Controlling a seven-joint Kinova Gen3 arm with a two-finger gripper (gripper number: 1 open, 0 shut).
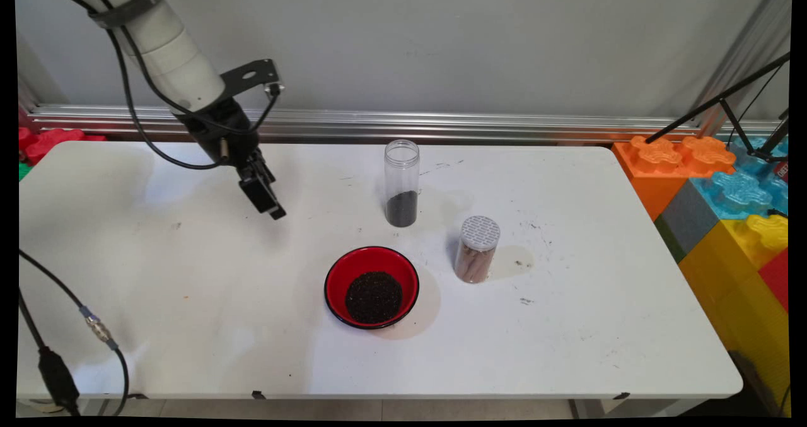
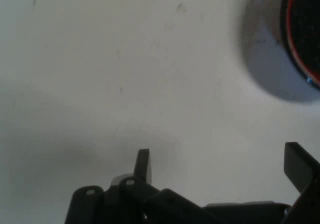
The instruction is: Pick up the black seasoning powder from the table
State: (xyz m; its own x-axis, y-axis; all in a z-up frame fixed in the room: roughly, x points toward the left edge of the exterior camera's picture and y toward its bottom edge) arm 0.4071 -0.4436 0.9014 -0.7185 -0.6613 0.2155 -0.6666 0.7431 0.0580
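White cylindrical arm [image 1: 167,55] wearing a grey strap band, black cables [image 1: 129,99] looping along it. Black wrist carrying a black bracket plate [image 1: 251,75]. Black two-finger hand [image 2: 220,176], linkage showing round pivot screws.

My gripper [image 1: 270,205] hung over the table's [image 1: 189,326] back-left part. A bowl [image 1: 371,286] sat mid-table toward the near edge, an open jar [image 1: 401,183] behind it, a lidded jar [image 1: 477,249] just right.
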